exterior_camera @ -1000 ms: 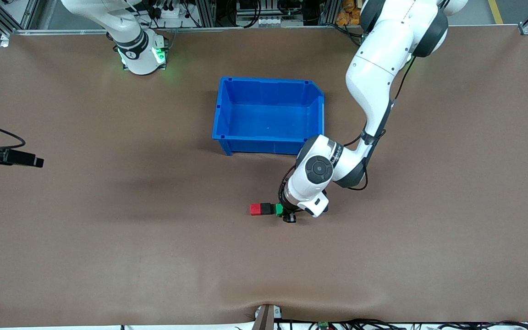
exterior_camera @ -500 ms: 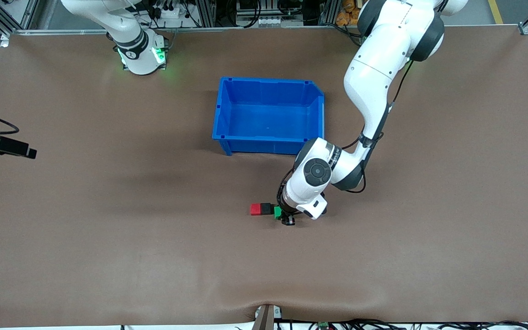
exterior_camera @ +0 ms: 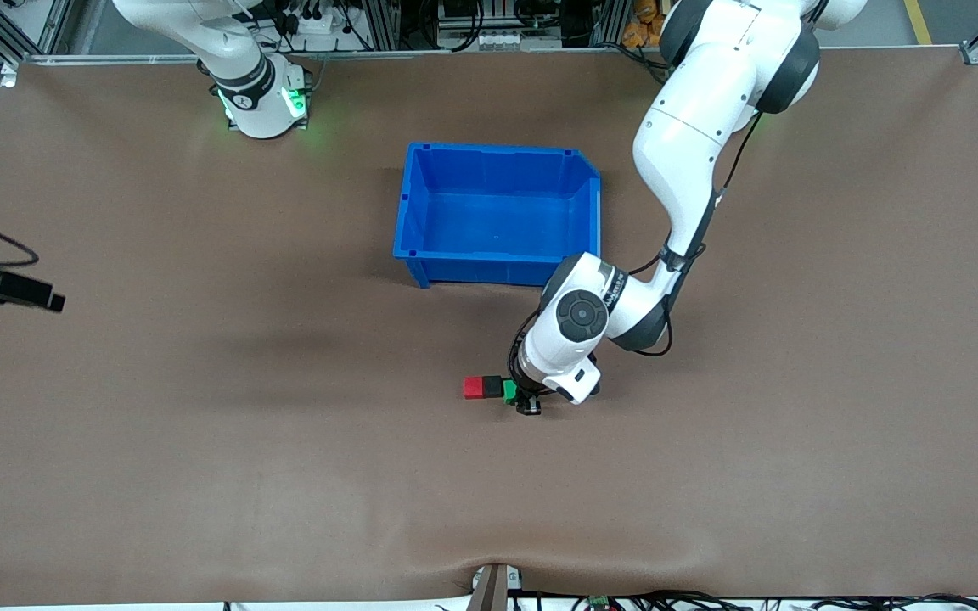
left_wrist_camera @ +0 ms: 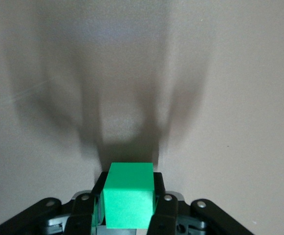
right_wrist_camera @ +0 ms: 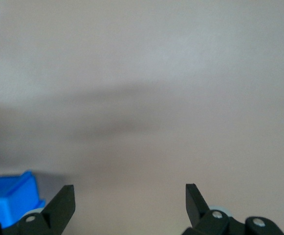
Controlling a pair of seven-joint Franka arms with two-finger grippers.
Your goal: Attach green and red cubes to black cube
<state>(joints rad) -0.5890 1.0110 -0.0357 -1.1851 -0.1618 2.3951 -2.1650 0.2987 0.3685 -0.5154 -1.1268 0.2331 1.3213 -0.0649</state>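
Pressing the green cube, clamped in the left gripper, against the black cube at its three o'clock; the red cube already adjoins at nine. Right gripper waits, jaws apart.

Blue bin (open-topped) on brown table.

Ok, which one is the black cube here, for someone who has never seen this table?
Start at the blue bin mid-table and come toward the front camera to a short row of three small cubes. The black cube is the middle one, between the red cube and the green cube held in the shut left gripper; it is the only dark one.
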